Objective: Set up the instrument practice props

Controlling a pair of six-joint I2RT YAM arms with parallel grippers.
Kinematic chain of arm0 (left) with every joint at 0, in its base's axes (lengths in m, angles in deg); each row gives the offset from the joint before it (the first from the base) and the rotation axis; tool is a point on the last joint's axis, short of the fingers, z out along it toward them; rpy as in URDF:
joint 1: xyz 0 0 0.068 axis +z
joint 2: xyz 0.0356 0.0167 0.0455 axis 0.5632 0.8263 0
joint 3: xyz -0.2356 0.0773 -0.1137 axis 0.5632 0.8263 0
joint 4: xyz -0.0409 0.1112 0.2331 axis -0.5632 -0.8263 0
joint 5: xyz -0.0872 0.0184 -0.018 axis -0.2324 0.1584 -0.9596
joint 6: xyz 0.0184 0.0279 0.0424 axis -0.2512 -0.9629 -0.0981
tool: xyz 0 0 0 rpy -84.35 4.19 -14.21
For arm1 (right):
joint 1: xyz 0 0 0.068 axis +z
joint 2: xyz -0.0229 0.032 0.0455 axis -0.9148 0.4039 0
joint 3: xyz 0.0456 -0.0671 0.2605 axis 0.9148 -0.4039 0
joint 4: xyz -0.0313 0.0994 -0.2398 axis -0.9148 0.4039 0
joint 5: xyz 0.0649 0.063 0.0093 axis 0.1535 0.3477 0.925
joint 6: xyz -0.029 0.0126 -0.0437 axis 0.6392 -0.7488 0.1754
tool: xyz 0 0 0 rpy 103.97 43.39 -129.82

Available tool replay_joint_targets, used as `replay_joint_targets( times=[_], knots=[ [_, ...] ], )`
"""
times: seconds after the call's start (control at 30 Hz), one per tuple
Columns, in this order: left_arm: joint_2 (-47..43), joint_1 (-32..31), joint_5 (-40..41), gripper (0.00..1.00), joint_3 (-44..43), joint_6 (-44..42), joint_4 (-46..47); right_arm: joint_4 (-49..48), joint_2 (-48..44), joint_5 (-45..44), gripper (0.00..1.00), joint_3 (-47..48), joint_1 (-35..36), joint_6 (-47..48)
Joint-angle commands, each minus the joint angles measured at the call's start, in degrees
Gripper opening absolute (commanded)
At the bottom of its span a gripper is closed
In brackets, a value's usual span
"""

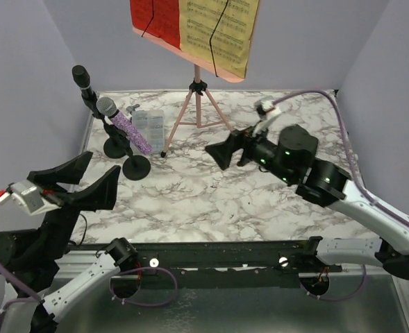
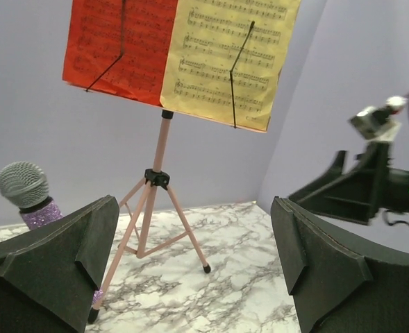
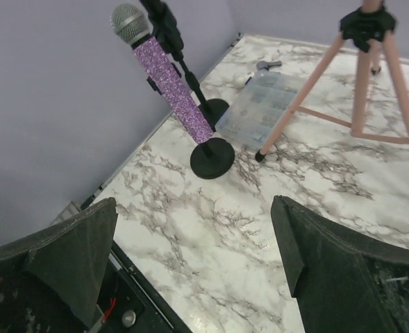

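The stand [image 1: 198, 90] is up at the back of the table [image 1: 211, 201] with the red sheet [image 1: 155, 17] and yellow sheet [image 1: 218, 31] on it. At back left, the black microphone [image 1: 83, 78] and purple microphone [image 1: 124, 125] sit in their holders [image 1: 136, 167]. My left fingers [image 1: 100, 189] and right fingers [image 1: 226, 151] are spread apart and empty. I judge the setup finished, or nearly so.

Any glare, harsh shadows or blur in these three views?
Top external: even light, faint shadows on the table, no glare, sheets cut off by the top edge. Left wrist: yellow sheet sharp, staves visible. Right wrist: purple microphone crisp, no motion blur.
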Motion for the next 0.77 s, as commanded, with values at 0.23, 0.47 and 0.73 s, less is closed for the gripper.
replay_joint_targets(
  times=[0.23,0.47,0.73],
  knots=[
    [15.7,0.1,-1.4,0.99,-5.6,-2.1,18.4,-2.8,-19.1,-8.9,1.0,2.8,0.3,2.9],
    [21.3,0.1,-5.0,0.99,-13.6,-2.3,22.4,-14.8,-18.9,-7.9,1.0,6.6,0.3,8.5],
    [20.0,0.1,-6.7,0.99,-12.1,-2.3,26.1,-24.7,-19.5,-14.4,1.0,5.0,0.4,10.6]
  ],
)
